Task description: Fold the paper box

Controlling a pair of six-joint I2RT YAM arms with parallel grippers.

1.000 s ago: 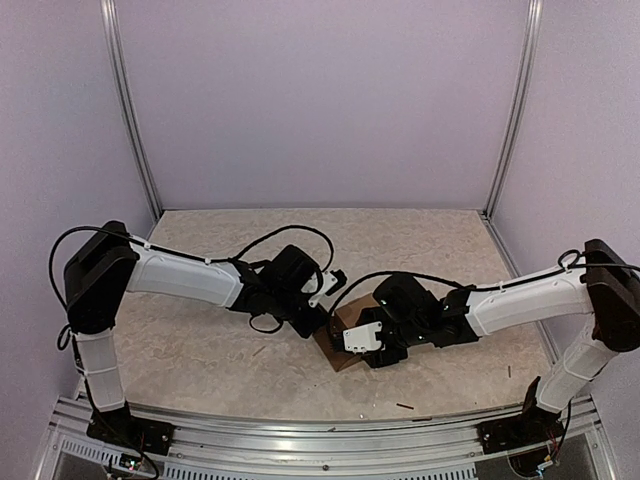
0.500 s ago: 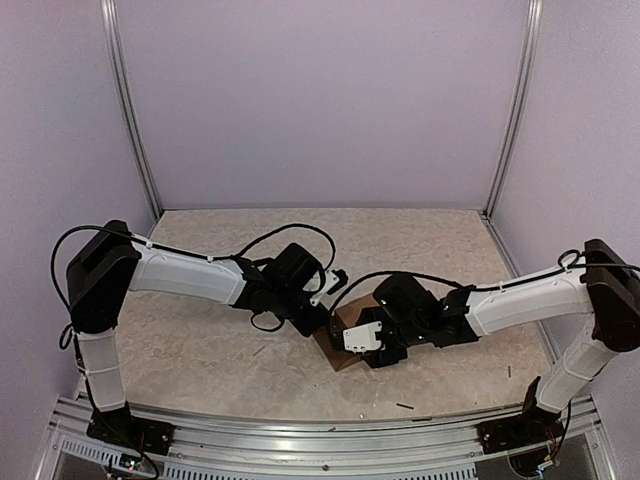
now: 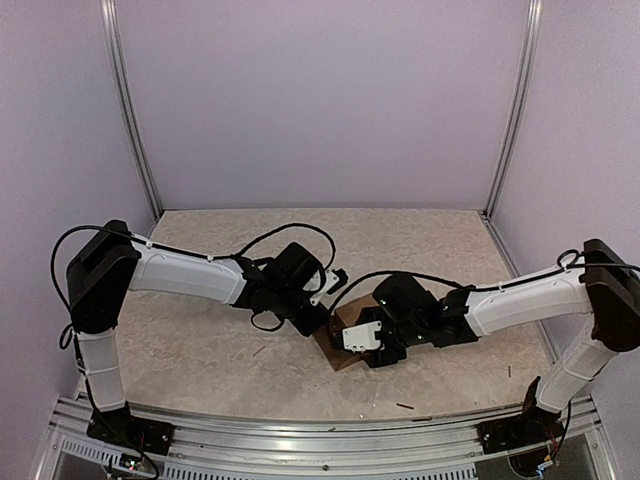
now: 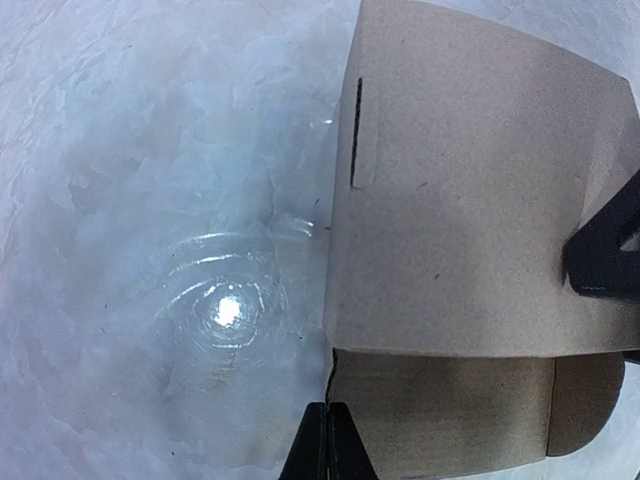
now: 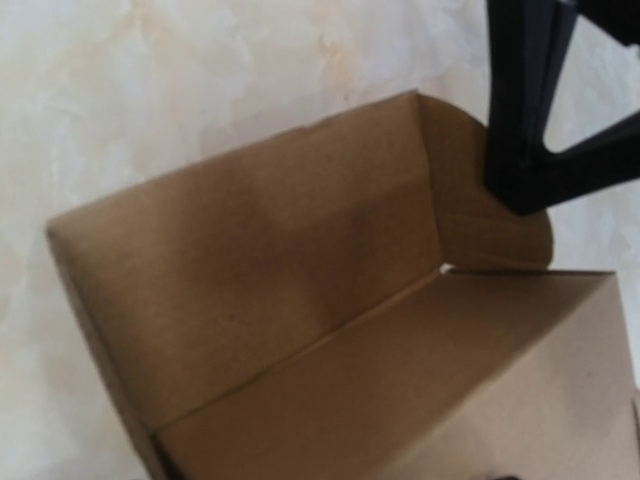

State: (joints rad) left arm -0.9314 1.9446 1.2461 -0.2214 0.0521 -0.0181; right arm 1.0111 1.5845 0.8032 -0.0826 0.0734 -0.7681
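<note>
The paper box (image 3: 337, 352) is plain brown cardboard, lying partly folded at the table's middle under my right gripper (image 3: 362, 345). The right wrist view looks straight into its open inside (image 5: 280, 300), with a rounded flap at the upper right. My right gripper straddles the box, and one of its black fingers (image 4: 602, 255) presses the box's side; its jaws are part open. My left gripper (image 4: 327, 420) is shut with nothing in it, its tips touching the box's (image 4: 470, 220) near corner. Those tips (image 5: 515, 190) stand against the rounded flap.
Small dark stick-like scraps (image 3: 405, 406) lie near the front edge, another (image 3: 509, 371) at the right. Lilac walls with metal posts (image 3: 128, 110) enclose the beige table (image 3: 200, 350). A bright light reflection (image 4: 228, 312) shows on the table left of the box.
The left arm has hardly moved. The right arm and the box have hardly moved.
</note>
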